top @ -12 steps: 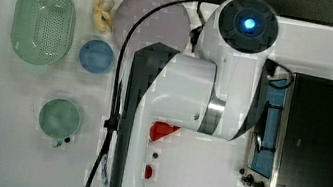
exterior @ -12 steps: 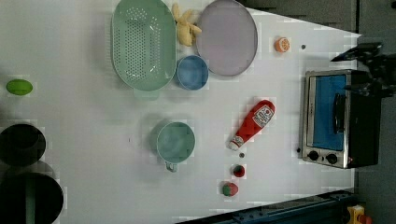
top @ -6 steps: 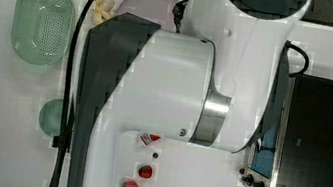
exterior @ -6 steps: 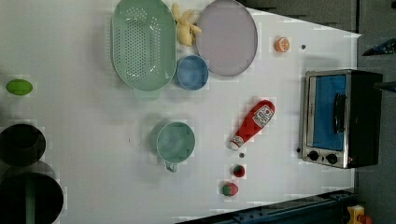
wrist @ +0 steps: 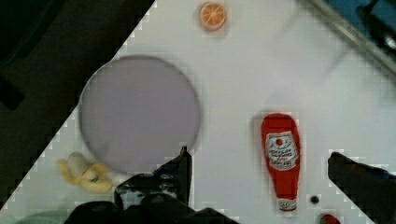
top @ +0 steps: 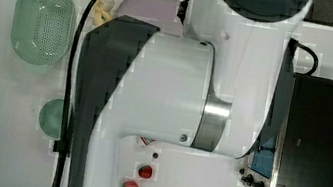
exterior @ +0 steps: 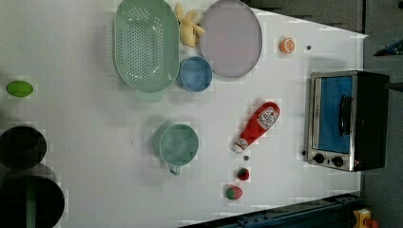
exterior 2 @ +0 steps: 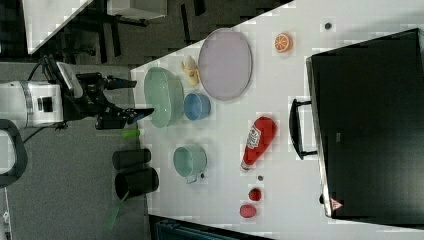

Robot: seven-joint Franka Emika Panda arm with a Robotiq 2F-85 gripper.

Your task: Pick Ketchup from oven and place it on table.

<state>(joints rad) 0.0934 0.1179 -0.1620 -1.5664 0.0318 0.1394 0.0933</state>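
Lying on its side on the table [exterior: 95,142], the ketchup [exterior: 257,125] rests just in front of the oven [exterior: 346,119], out of the box and clear of its shut, blue-tinted door; the left view has the white cap pointing away from the oven, toward the two strawberries [exterior: 238,183]. Your gripper [exterior 2: 125,98] holds nothing: the right view shows its two black fingers spread wide, well apart from the ketchup and off beyond the green colander [exterior 2: 164,96]. Between ketchup and colander sit the blue bowl [exterior: 195,73] and the lilac plate [exterior: 230,38], with a peeled banana [exterior: 188,27] beside the plate. An orange slice [exterior: 287,45] lies near the oven's far corner. A green mug [exterior: 177,145] stands near the ketchup's cap end. In the top view your white arm [top: 169,94] covers the middle of the table beside the oven.
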